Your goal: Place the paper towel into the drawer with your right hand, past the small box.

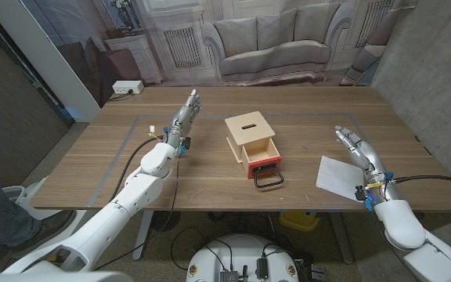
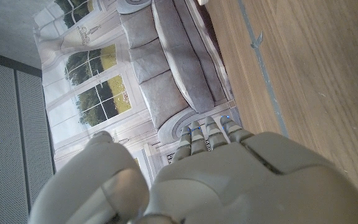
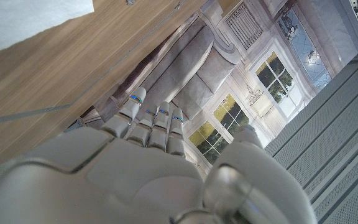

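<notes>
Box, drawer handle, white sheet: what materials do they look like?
Small box: looks like light unfinished wood, matte, pale; drawer front red, probably painted. Drawer handle: thin dark loop, likely metal wire, unclear. Paper towel: flat white matte sheet, apparently paper.

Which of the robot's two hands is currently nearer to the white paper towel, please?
The right hand: it stands open just beside the flat white paper towel, while the left hand waits open beyond the small wooden box.
</notes>
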`<state>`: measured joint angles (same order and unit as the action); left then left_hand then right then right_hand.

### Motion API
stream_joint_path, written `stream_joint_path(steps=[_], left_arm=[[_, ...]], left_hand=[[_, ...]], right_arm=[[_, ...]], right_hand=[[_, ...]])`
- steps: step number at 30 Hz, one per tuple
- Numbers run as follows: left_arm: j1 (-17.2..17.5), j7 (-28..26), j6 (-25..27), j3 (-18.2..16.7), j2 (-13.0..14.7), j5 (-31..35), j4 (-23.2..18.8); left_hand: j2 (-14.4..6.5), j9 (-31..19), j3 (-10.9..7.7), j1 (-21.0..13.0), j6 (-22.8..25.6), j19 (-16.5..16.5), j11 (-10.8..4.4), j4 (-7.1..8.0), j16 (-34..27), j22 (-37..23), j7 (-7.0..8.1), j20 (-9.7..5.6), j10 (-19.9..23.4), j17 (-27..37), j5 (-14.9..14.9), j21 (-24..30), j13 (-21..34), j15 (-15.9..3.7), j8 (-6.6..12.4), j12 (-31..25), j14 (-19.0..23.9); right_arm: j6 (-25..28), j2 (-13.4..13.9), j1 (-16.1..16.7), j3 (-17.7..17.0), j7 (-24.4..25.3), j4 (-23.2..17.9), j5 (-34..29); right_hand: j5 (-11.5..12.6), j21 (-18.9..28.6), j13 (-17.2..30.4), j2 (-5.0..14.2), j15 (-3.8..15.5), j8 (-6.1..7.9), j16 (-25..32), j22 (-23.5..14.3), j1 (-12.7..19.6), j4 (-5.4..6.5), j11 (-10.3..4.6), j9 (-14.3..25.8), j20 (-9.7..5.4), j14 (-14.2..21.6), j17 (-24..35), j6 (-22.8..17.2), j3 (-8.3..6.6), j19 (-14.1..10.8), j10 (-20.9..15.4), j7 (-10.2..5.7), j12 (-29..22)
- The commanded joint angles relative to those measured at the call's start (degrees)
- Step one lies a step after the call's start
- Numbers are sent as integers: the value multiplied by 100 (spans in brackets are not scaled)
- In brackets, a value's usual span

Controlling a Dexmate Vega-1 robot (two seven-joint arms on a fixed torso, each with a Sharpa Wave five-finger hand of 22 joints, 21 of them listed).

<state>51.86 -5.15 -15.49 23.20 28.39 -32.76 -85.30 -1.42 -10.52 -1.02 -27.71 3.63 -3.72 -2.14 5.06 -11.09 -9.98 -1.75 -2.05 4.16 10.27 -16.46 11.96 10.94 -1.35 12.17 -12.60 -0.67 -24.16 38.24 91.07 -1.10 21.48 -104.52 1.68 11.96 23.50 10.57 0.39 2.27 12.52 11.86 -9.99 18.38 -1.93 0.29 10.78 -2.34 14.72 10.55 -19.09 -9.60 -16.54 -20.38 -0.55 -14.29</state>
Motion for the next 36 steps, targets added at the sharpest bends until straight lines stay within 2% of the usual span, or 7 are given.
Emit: stream_joint_path(steps=[1,14,22,36], left_arm=[[-143,137,-83,50,-94,-40,278],[-98,148,-147,32,-94,-59,312],[-53,150,-163,32,-95,-73,297],[26,119,-186,21,-74,-65,236]], left_hand=[[-3,-34,4,-51,53,22,8,-40,5,-25,13,-102,22,11,2,-10,-2,-1,18,11,27],[-9,-34,15,-59,61,16,6,-44,11,-26,17,-88,34,12,8,-20,-1,1,8,17,29],[-11,-35,21,-62,68,19,-3,-45,14,-26,13,-85,35,13,10,-22,-1,10,5,23,30],[-18,-35,35,-67,88,15,7,-46,17,-27,18,-78,49,14,16,-30,0,7,-1,29,36]], right_arm=[[676,9,240,-108,364,-419,-768],[1169,40,413,-150,432,-715,-1009],[1143,48,429,-145,485,-632,-1059],[1944,232,672,-219,427,-1062,-1396]], right_hand=[[60,-22,17,27,204,9,25,-14,33,-31,0,29,-409,52,6,-31,-14,-54,-50,-22,-52],[80,-52,17,49,201,-4,6,-13,81,-61,-3,31,-405,65,3,-34,-32,-74,-51,-34,-36],[98,-68,17,60,234,3,13,-13,128,-94,-41,32,-417,135,1,-87,-47,-135,-126,-67,-50],[122,-102,17,59,268,50,18,-13,166,-132,-44,34,-421,249,4,-285,-50,-231,-275,-98,-78]])
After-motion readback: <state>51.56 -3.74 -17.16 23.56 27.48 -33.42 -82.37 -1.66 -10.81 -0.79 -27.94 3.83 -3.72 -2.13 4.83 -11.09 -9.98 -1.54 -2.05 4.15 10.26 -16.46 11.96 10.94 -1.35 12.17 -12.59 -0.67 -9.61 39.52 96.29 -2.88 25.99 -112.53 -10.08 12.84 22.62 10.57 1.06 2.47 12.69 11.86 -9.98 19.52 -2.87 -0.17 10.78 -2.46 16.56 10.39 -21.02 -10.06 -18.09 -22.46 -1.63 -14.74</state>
